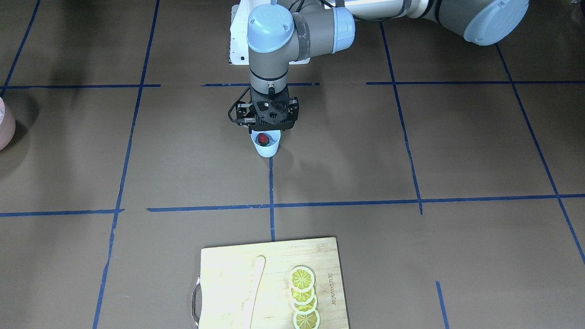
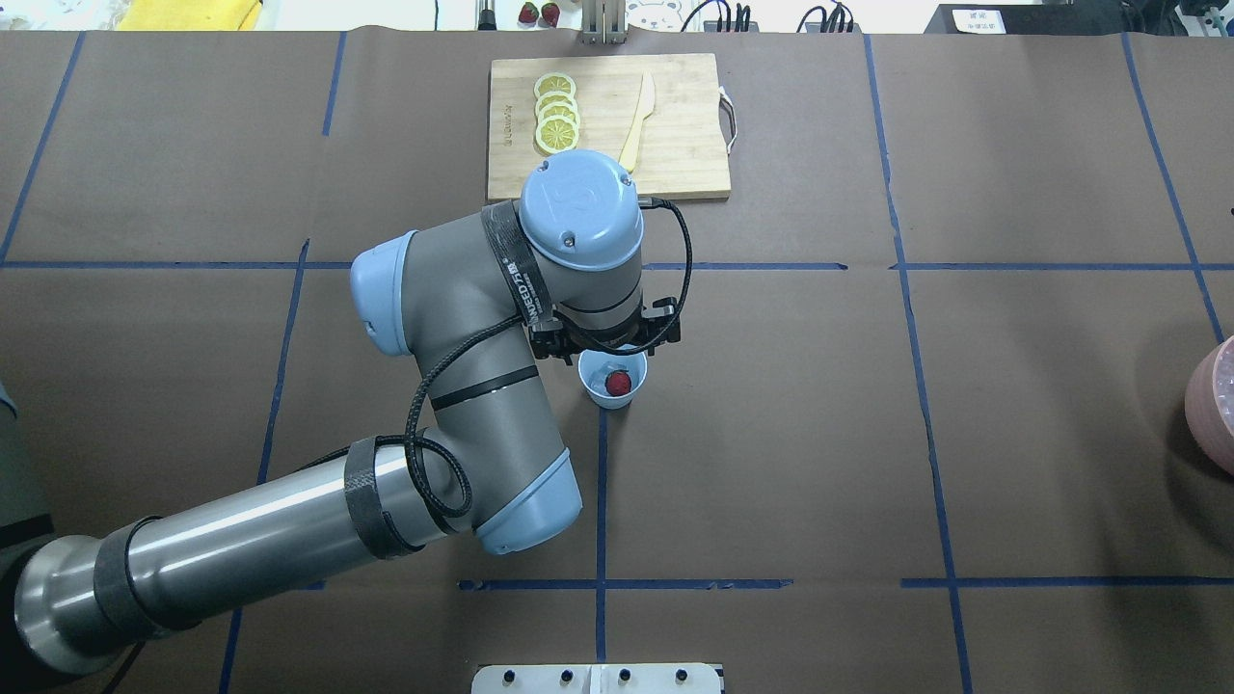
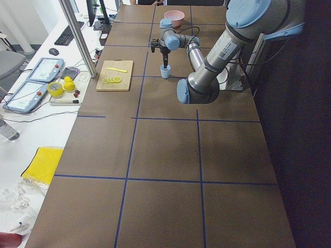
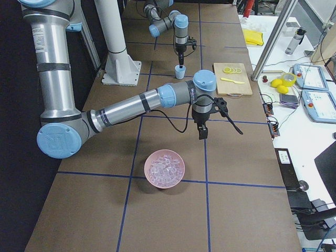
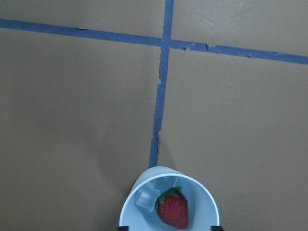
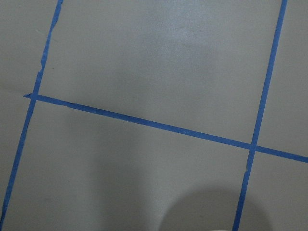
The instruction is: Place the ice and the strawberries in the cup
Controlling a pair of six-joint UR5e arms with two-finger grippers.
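Note:
The light-blue cup (image 1: pixel 266 147) stands at the middle of the table on a blue tape line. A red strawberry (image 5: pixel 172 211) with a green top lies inside it, beside a pale lump of ice (image 5: pixel 146 199). My left gripper (image 1: pixel 266 130) hangs straight above the cup's mouth, open, its dark fingertips just showing on either side of the rim in the left wrist view. More ice (image 4: pixel 164 168) fills a pink bowl (image 4: pixel 149 176). My right gripper (image 4: pixel 202 131) hovers over bare table just beyond that bowl. It shows only in the exterior right view, and it is open.
A wooden cutting board (image 1: pixel 226 274) with lemon slices (image 1: pixel 304 297) and a wooden knife (image 1: pixel 257 278) lies at the operators' edge. The pink bowl (image 2: pixel 1217 405) sits at the table's end on my right side. Two red berries (image 2: pixel 538 13) lie beyond the far edge.

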